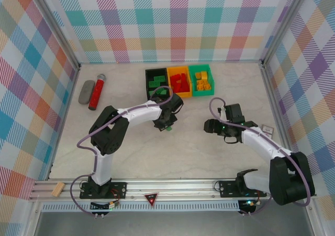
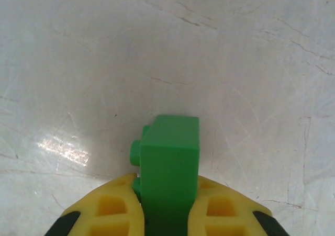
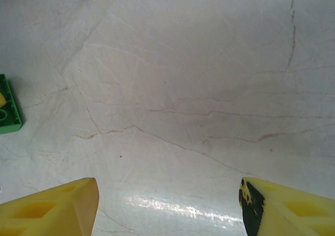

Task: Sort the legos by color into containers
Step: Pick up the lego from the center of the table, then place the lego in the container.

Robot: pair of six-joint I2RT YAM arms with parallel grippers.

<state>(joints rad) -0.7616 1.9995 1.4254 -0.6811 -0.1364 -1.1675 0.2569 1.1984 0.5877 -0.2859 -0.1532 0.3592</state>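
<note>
A green brick (image 2: 170,157) is clenched by the left gripper (image 2: 167,197), at 6 o'clock of the black bin (image 1: 147,84). The right gripper (image 3: 170,202) is seen released over the bench (image 3: 183,63).

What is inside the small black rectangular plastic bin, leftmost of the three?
Green studded plastic bricks lie in the black bin; no other colour shows. The left arm covers its near end, so whatever lies there cannot be seen.

No legible text, red triangle sign (image 1: 151,198) on front rail (image 1: 178,185), marking too small to read
</note>
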